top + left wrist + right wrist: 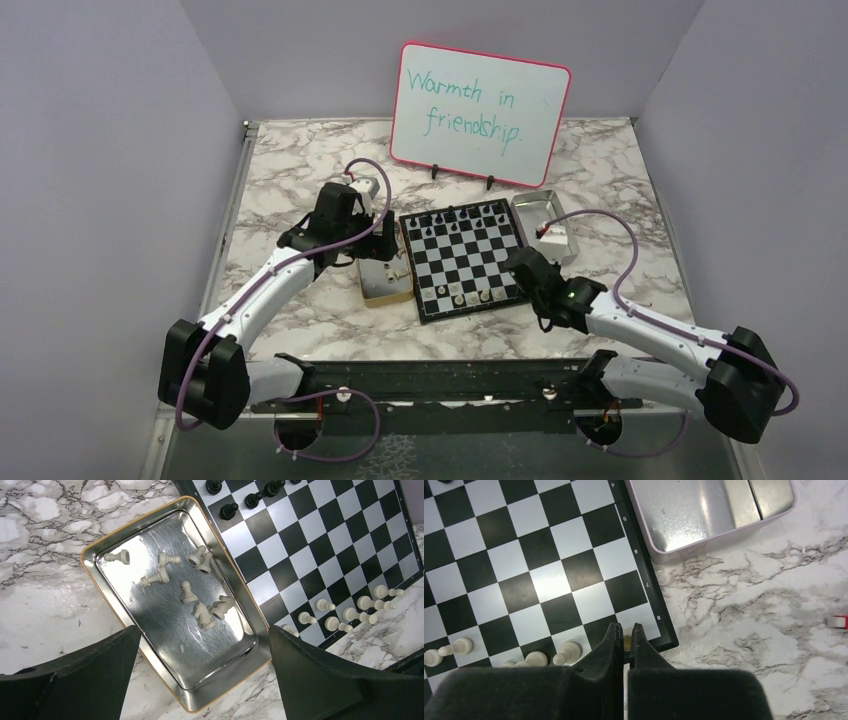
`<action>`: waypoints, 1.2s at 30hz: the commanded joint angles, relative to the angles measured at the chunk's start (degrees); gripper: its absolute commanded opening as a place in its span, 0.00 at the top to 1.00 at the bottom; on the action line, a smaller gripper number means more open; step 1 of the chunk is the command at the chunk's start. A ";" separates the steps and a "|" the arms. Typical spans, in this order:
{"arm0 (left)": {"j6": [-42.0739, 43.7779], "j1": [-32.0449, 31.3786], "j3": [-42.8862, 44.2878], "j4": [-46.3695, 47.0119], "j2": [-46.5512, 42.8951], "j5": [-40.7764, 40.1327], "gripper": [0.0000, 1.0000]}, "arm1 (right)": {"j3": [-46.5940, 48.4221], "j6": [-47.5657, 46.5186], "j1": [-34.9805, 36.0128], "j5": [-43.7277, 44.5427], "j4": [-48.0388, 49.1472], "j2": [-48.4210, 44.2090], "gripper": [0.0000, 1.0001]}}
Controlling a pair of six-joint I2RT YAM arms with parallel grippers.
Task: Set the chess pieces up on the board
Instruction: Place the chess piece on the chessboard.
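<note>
- The board lies mid-frame in the top view, on the table.
- Black pieces line its upper edge; cream pieces stand along its lower edge.
- Loose pieces lie tipped in the tin left of it.
- Left end effector hangs spread above the tin.
- Right end effector pinches a cream piece at the board's lower-right corner.

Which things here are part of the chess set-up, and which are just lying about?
Part of the job: board; cream pieces on it; black pieces; loose cream pieces in the tan-rimmed tin; pale piece in the shut right gripper.
Lying about: silver tray; whiteboard.
</note>
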 commanded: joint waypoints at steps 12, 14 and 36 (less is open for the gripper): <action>1.54 0.29 -1.11 0.24 -2.04 -0.24 0.01 | -1.73 16.31 -0.46 8.32 -3.38 2.98 0.99; 1.57 0.29 -1.11 0.20 -2.13 -0.31 0.01 | -2.45 16.20 -0.46 8.03 -2.09 2.72 0.99; 1.26 0.29 -1.29 0.22 -2.08 -0.06 0.01 | -2.46 15.95 -0.42 8.19 1.78 6.28 0.94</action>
